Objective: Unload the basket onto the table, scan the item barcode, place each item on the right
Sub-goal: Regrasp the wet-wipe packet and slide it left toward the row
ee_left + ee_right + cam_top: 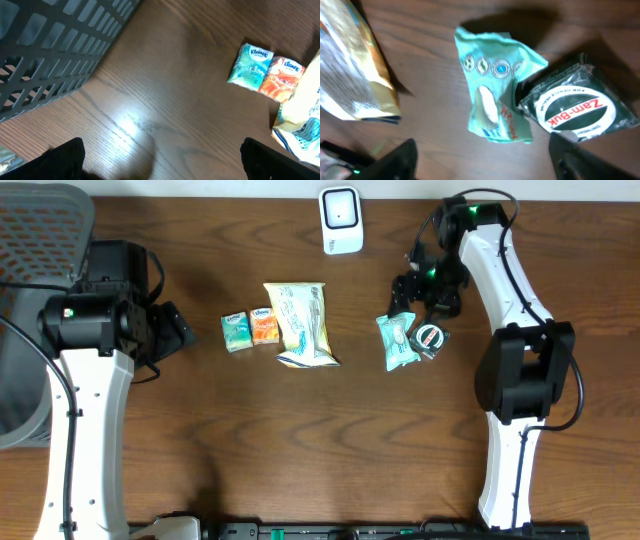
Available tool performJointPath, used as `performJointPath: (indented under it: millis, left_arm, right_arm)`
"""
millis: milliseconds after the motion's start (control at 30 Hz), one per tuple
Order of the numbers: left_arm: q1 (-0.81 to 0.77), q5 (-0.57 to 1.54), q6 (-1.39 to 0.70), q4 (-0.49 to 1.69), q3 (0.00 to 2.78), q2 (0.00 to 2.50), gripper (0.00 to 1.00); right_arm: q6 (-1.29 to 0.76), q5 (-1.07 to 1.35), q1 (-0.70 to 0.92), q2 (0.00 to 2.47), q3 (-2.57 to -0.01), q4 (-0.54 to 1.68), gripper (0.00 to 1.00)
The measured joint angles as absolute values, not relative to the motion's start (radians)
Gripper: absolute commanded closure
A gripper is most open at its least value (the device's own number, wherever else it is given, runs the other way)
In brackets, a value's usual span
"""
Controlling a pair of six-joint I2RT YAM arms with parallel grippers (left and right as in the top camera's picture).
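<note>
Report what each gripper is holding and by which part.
Nothing is held. The left gripper is open over the table; the right gripper is open above the teal packet and the Zam-Buk pack, gripping neither.

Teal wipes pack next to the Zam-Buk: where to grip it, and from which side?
Probably from straight above: pinch the teal wipes pack across its narrow width, near the end with the round icons. It lies flat, and there both long edges look clear; further along, the Zam-Buk pack butts against one edge.
</note>
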State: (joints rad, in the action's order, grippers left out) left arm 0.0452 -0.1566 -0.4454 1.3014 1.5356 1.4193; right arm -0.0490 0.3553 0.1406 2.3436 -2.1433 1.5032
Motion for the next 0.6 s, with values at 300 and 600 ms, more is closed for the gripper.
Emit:
performJointPath:
  millis: [300, 600]
  left_arm:
    - [0.045, -0.157, -0.445, 1.301, 1.536, 1.419, 0.03]
    - [0.045, -0.157, -0.445, 1.302, 1.536, 1.419, 0.02]
  right_arm:
    - [-0.049, 0.242, 0.202, 2.344, -1.986, 1.451, 0.67]
    - [-0.056, 0.228, 0.210, 2.344, -1.889, 1.388, 0.60]
